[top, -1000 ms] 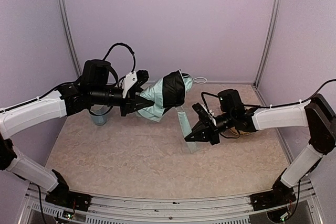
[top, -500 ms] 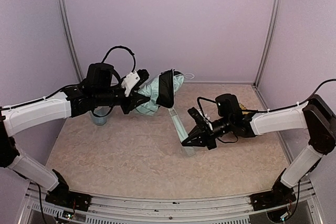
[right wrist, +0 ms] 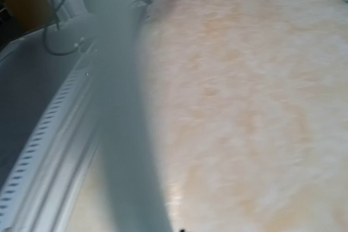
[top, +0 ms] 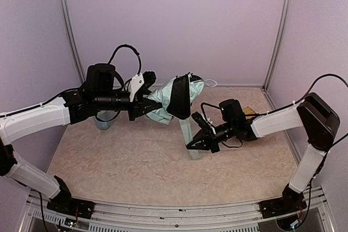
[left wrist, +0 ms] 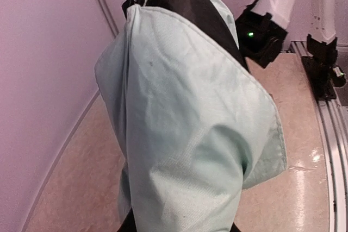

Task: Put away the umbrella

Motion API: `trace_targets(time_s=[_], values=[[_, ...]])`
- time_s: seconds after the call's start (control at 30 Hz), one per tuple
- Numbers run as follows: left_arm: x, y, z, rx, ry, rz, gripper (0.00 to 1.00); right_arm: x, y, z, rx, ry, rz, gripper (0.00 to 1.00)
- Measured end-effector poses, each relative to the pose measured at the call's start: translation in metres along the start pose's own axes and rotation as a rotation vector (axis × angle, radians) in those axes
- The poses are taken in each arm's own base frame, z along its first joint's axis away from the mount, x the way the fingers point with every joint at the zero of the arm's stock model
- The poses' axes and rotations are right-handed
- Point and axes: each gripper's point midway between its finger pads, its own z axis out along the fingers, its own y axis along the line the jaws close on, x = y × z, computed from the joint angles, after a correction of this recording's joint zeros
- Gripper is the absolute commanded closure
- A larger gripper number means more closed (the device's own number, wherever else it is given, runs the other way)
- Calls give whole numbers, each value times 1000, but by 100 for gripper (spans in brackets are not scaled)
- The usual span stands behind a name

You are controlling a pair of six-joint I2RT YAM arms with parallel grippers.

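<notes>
Item: umbrella [top: 162, 100], folded, mint-green fabric with black underside showing, held raised above the bench [top: 130, 158] at centre rear, its bundled cloth filling the left wrist view. Left hand [top: 142, 105]: clamped on the near end of the bundle, carrying it. A pale green strip [top: 186, 130] hangs from the bundle down toward the right hand [top: 197, 144], which is closed, low over the bench; it pinches the strip's lower end. Light blue cup [top: 101, 121]: on the bench behind the left arm.
</notes>
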Motion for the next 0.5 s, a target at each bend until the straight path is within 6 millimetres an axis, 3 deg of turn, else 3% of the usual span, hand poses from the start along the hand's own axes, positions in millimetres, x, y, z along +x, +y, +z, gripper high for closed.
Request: trace_targets(time_s=[0.1,0.2,0.33,0.5], values=[[-17,-36,-1,133,-55,21,100,-10,-26,-4,49,-20,-25,100],[-19,-67,-2,259,-67,19,100,-36,-55,-7,92,-55,-88,100],[-4,-85,8,361,-1,30,100,-92,-94,-15,158,-115,-233,100],[22,-82,32,415,99,55,100,-155,-105,-32,191,-183,-397,100]])
